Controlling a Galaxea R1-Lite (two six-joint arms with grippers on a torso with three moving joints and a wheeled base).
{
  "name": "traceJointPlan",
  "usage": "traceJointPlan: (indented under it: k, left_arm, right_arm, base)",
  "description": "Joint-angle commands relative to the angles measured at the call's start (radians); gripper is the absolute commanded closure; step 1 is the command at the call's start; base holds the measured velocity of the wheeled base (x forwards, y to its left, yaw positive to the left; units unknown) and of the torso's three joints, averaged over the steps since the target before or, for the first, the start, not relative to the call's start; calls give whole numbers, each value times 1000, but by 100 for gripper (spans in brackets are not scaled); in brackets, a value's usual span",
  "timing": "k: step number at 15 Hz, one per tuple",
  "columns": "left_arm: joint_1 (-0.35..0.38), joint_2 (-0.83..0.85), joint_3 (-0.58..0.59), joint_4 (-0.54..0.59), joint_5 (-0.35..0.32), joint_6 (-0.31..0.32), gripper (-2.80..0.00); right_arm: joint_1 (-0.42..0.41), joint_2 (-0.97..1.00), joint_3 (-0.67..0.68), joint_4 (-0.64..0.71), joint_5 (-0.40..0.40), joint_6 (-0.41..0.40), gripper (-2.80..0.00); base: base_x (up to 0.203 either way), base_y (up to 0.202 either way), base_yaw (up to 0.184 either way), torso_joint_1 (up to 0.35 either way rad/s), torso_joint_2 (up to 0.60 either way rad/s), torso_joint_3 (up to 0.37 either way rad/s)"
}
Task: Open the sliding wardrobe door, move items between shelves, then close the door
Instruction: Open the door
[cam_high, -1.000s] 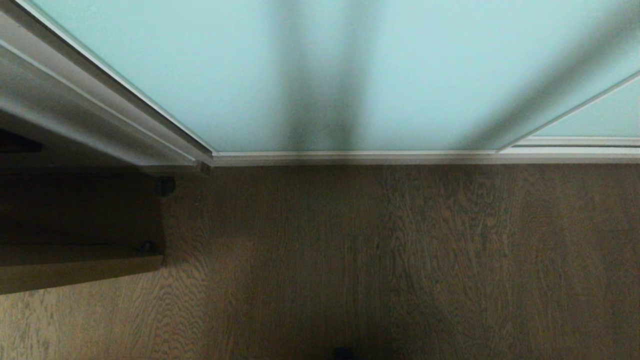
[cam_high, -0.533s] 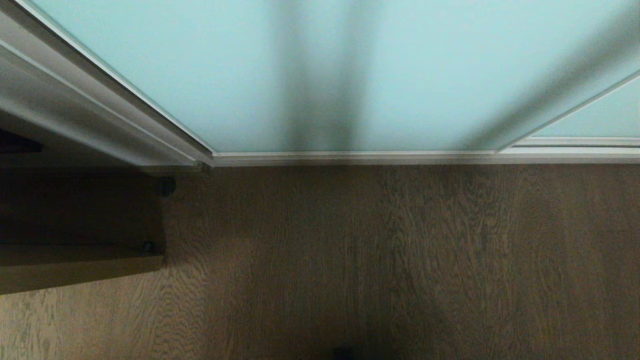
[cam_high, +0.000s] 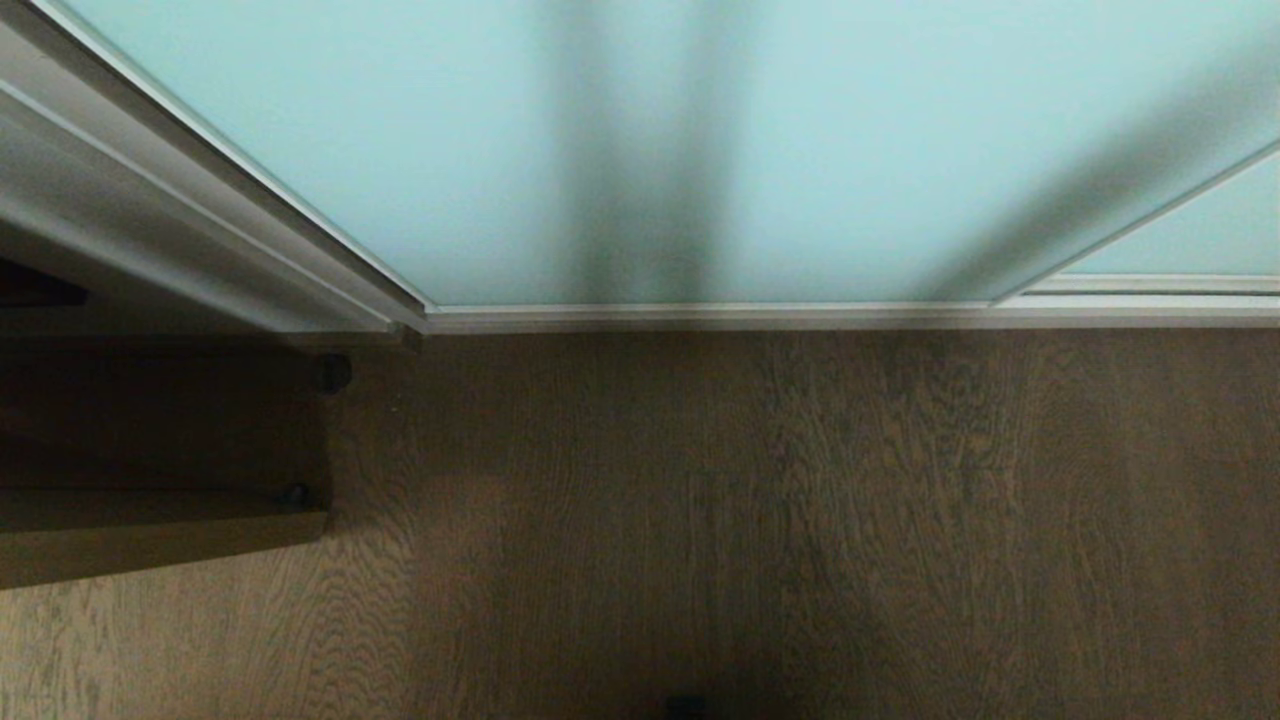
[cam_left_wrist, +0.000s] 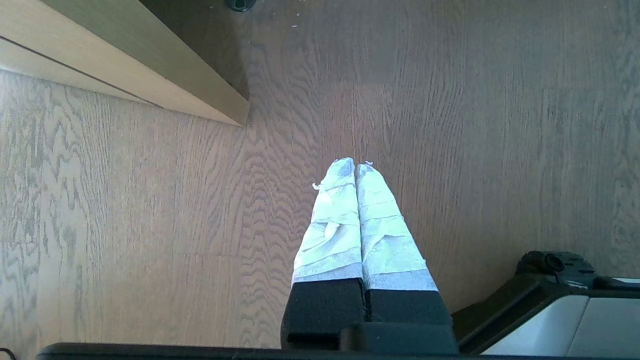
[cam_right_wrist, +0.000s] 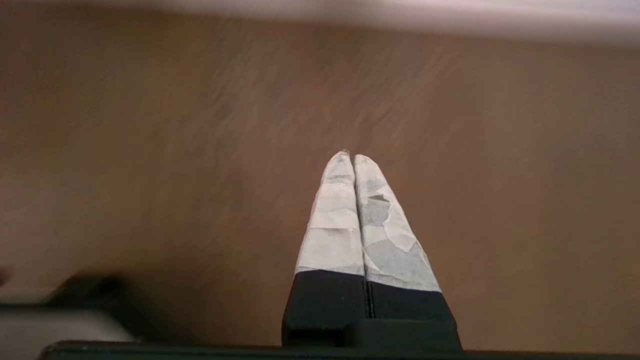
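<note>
The sliding wardrobe door (cam_high: 330, 130) is filling the upper part of the head view, its pale aqua frosted glass standing closed in a slim silver-white frame, with its bottom edge sitting along the floor track (cam_high: 800, 316). Two dark shadows are falling across the glass, one straight down the middle and one slanting on the right. At the far right a second aqua pane (cam_high: 1200, 235) is showing behind the first, beyond a slanting frame edge. To the left of the door the white-grey side wall panel (cam_high: 110, 215) is running down to the floor. The wooden floor (cam_high: 800, 520) is stretching dark brown below the track, and at the left a low tan wooden piece of furniture (cam_high: 150, 540) is resting on it, near the corner of the wardrobe. Neither arm is showing in the head view. The left hand (cam_left_wrist: 355, 165) is hanging over the bare floor, its two white-wrapped fingers (cam_left_wrist: 334, 220) pressed together and gripping nothing, with the corner of the tan furniture well apart from them and part of the robot's own base (cam_left_wrist: 545, 310) lying just beside. The right hand (cam_right_wrist: 349, 156) is likewise pointing at the floor, its white-wrapped fingers (cam_right_wrist: 334, 225) pressed together and empty, with a pale strip running along the far edge of that blurred view. The cushion and the shelves are not showing in any view.
</note>
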Motion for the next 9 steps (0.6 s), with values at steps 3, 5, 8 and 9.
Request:
traceJointPlan:
  k: [3, 5, 8, 9]
  left_arm:
    - [0, 0, 0, 0, 0, 0, 0]
    - [0, 0, 0, 0, 0, 0, 0]
    - [0, 0, 0, 0, 0, 0, 0]
    - [0, 0, 0, 0, 0, 0, 0]
  right_arm:
    - [1, -10, 20, 89, 57, 49, 0]
    - [2, -10, 29, 107, 41, 38, 0]
    - [1, -10, 28, 106, 42, 38, 0]
    - [1, -10, 28, 106, 42, 38, 0]
  base:
    - [0, 0, 0, 0, 0, 0]
    - [0, 0, 0, 0, 0, 0]
    - [0, 0, 0, 0, 0, 0]
    - [0, 0, 0, 0, 0, 0]
